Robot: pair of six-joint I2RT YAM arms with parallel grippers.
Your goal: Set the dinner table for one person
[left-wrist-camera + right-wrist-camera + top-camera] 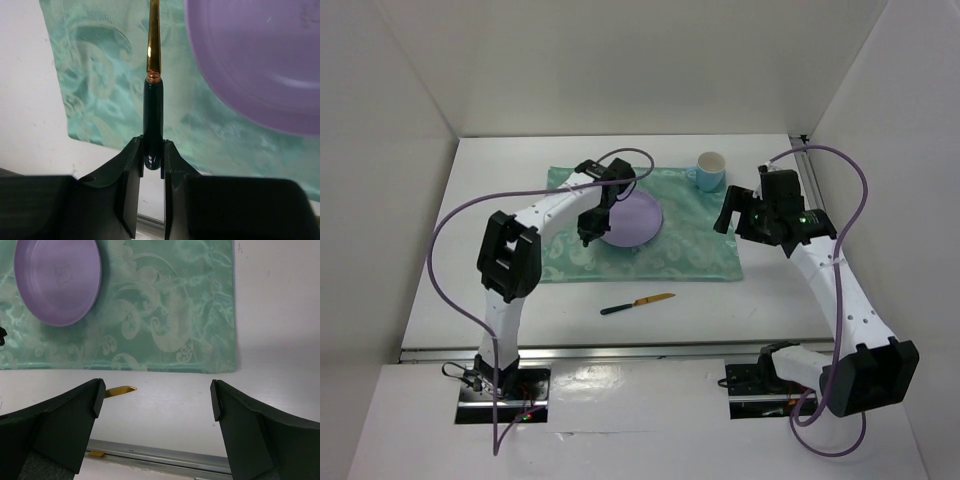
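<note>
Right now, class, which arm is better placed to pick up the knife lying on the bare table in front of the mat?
Right. The right claw is open and empty, with the knife tip in its view; the left claw is shut on a green-handled utensil.

**Inspector A:** Clearance on the table (770, 290)?

**Inspector B:** Open strip between mat (700, 250) and near rail (620, 350), broken only by the knife (638, 303). Mat's right part also open.

**Inspector A:** Obstructions?

**Inspector B:** Plate (635, 220) mid-mat. Cup (711, 170) at the mat's far right corner. Left arm (555, 205) across the left part, left tool (152, 145) clamping a utensil (153, 110) beside the plate. Walls (620, 70) on three sides.
</note>
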